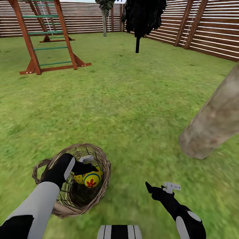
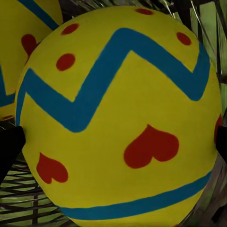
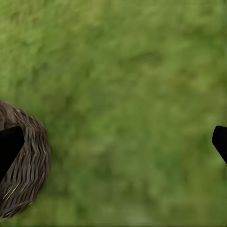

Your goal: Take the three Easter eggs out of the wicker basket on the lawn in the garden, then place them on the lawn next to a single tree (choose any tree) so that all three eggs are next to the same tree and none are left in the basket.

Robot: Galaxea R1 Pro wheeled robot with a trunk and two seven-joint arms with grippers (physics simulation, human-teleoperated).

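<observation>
The wicker basket (image 1: 99,159) sits on the lawn (image 1: 132,109) at the lower left of the head view. My left gripper (image 1: 87,165) reaches into it, open, its black fingertips (image 2: 8,147) spread on either side of a yellow Easter egg (image 2: 118,118) with blue zigzag bands and red hearts. A second egg (image 2: 26,42) lies just behind it. From the head view I see the eggs (image 1: 90,178) under the gripper; a third is hidden. My right gripper (image 1: 162,188) hovers open over grass, right of the basket (image 3: 28,165). The thick beige tree trunk (image 1: 212,119) leans at the right.
A wooden playset (image 1: 46,36) stands far left. A thin near-black tree (image 1: 139,20) and a slim grey-green tree (image 1: 105,16) stand at the back. The slatted brown fence (image 1: 205,30) runs along the back and right. Open grass lies between basket and trunk.
</observation>
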